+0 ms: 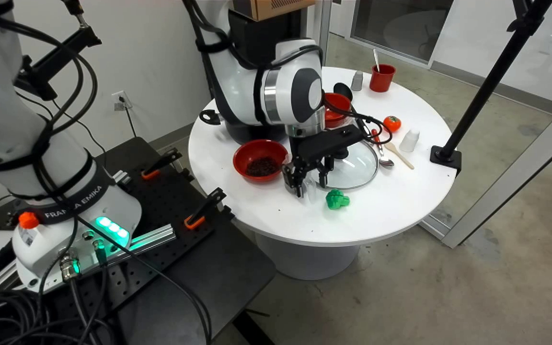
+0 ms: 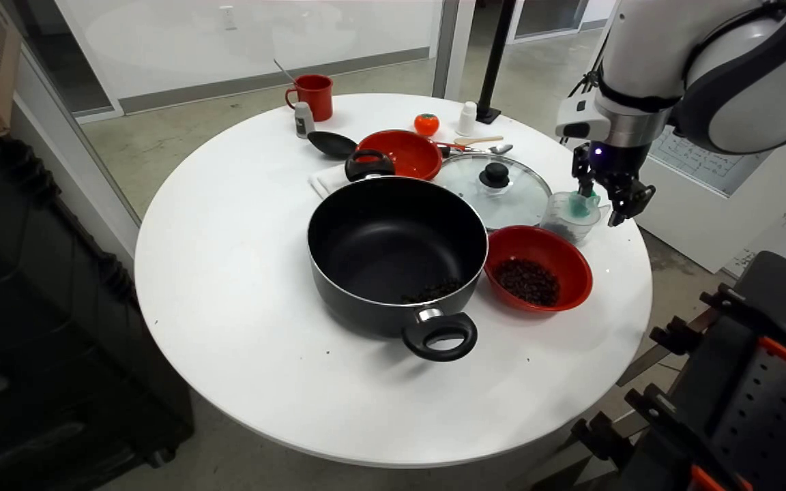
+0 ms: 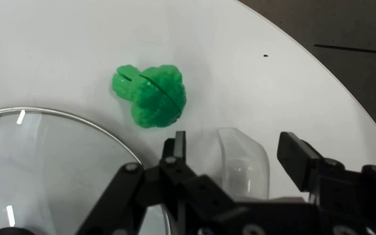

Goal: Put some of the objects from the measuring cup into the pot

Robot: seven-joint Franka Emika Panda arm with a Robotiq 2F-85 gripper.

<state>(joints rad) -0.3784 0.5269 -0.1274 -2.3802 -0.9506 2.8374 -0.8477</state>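
- Leftmost on the table (image 2: pixel 229 307) in an exterior view, a small shaker (image 2: pixel 304 121) stands near a red mug (image 2: pixel 318 99) with a thin utensil (image 2: pixel 282 69) leaning out.
- Next, the head of a large black spoon (image 2: pixel 331 143) lies beside the farther red bowl (image 2: pixel 410 153).
- The black pot (image 2: pixel 393 239) stands in front of that bowl, small dark pieces (image 2: pixel 437 291) gathered against one side of its floor.
- Behind the same bowl sits a tomato (image 2: pixel 426 125).
- The glass lid (image 2: pixel 502 204) lies flat, black knob up, right of the pot.
- Just beside the pot, the nearer red bowl (image 2: pixel 567 259) holds dark bits (image 2: pixel 528 279); whether the two vessels touch, I cannot tell.
- The translucent measuring cup (image 2: pixel 560 215) stands upright behind this bowl, something dark showing through its lower wall.
- A green broccoli (image 3: pixel 162 94) lies near the cup, apart from the lid.
- Rightmost, the hand (image 2: pixel 600 204) has its fingers (image 3: pixel 290 155) spread well apart; in the wrist view the cup's handle (image 3: pixel 259 173) stands between them, gaps showing on both sides, and nothing is gripped.
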